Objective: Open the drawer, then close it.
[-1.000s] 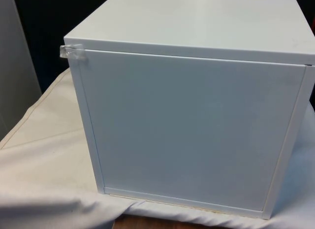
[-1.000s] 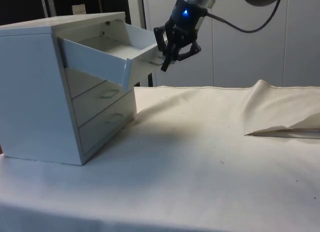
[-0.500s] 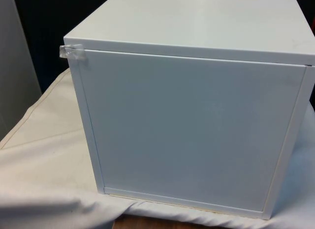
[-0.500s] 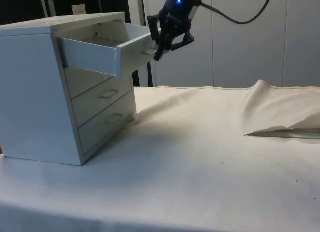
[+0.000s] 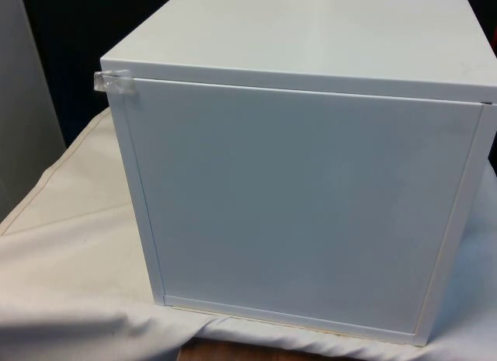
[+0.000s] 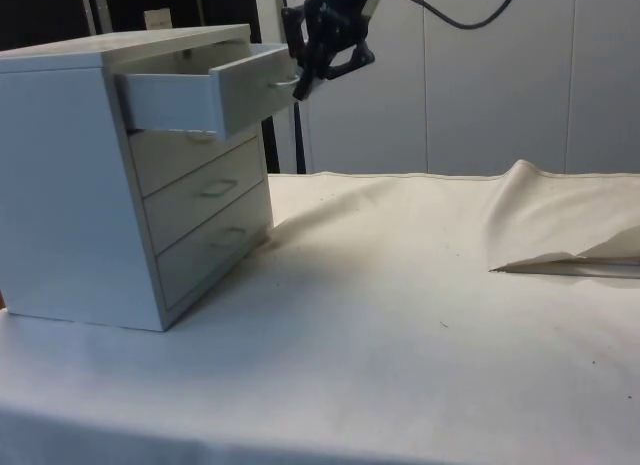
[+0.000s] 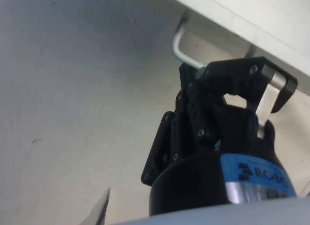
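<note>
The white chest of drawers [image 6: 70,195] stands at the side view's left; in the front view its plain back panel [image 5: 311,206] faces me. Its top drawer [image 6: 205,97] is pulled partway out, while the three lower drawers are flush. My black gripper [image 6: 300,82] is at the top drawer's front, on its metal handle [image 6: 284,83]. In the wrist view the gripper [image 7: 237,77] has its fingers shut, and the bent steel handle [image 7: 177,43] runs across behind both fingertips. Nothing is clamped between the fingers.
The white cloth [image 6: 400,315] covers the table, with a raised fold [image 6: 560,225] at the side view's right. A bit of clear tape [image 5: 114,81] sticks to the chest's upper back corner.
The top drawer has slid back into the chest a little. My gripper moved with its handle towards the chest and slightly upward.
</note>
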Tool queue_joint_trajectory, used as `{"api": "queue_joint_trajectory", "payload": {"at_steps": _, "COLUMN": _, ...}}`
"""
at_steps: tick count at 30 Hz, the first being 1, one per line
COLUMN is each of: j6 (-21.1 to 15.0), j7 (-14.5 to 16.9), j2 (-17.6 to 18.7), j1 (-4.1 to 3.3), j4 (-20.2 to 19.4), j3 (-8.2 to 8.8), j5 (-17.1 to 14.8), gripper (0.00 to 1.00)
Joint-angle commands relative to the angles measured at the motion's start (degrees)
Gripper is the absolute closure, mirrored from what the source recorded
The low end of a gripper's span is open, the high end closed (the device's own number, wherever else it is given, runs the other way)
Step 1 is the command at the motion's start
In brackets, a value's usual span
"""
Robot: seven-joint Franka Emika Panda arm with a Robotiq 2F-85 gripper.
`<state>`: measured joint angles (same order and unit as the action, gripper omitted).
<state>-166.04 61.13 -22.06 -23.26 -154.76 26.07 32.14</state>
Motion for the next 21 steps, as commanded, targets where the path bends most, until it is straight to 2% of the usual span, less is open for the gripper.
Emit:
{"api": "queue_joint_trajectory", "payload": {"at_steps": 1, "j6": 0.1, "j7": -0.7, "j2": 1.0, "j1": 0.74, "j4": 1.4, "j3": -0.52, "j5": 0.7, "gripper": 1.00}}
{"api": "queue_joint_trajectory", "payload": {"at_steps": 2, "j6": 0.2, "j7": -0.8, "j2": 1.1, "j1": 0.63, "j4": 1.7, "j3": -0.46, "j5": 0.7, "gripper": 1.00}}
{"api": "queue_joint_trajectory", "payload": {"at_steps": 3, "j6": 0.3, "j7": -0.2, "j2": 0.3, "j1": -0.11, "j4": 0.6, "j3": 0.00, "j5": 0.0, "gripper": 1.00}}
{"api": "queue_joint_trajectory", "payload": {"at_steps": 4, "j6": 0.3, "j7": -0.9, "j2": 1.3, "j1": 0.57, "j4": 1.9, "j3": -0.46, "j5": 0.7, "gripper": 1.00}}
{"api": "queue_joint_trajectory", "payload": {"at_steps": 10, "j6": 0.6, "j7": -1.5, "j2": 3.0, "j1": 0.11, "j4": 4.2, "j3": -0.34, "j5": 0.5, "gripper": 1.00}}
{"api": "queue_joint_trajectory", "payload": {"at_steps": 11, "j6": 0.5, "j7": -1.1, "j2": 2.6, "j1": -0.46, "j4": 3.4, "j3": 0.00, "j5": 0.0, "gripper": 1.00}}
{"api": "queue_joint_trajectory", "payload": {"at_steps": 12, "j6": 0.6, "j7": -1.6, "j2": 3.3, "j1": 0.06, "j4": 4.5, "j3": -0.34, "j5": 0.5, "gripper": 1.00}}
{"api": "queue_joint_trajectory", "payload": {"at_steps": 19, "j6": 0.4, "j7": -2.5, "j2": 5.8, "j1": -0.34, "j4": 6.9, "j3": -0.17, "j5": 0.3, "gripper": 1.00}}
{"api": "queue_joint_trajectory", "payload": {"at_steps": 20, "j6": 0.6, "j7": -2.1, "j2": 5.0, "j1": -0.74, "j4": 5.9, "j3": 0.00, "j5": -0.1, "gripper": 1.00}}
{"api": "queue_joint_trajectory", "payload": {"at_steps": 21, "j6": 0.4, "j7": -2.7, "j2": 6.2, "j1": -0.40, "j4": 7.2, "j3": -0.11, "j5": 0.3, "gripper": 1.00}}
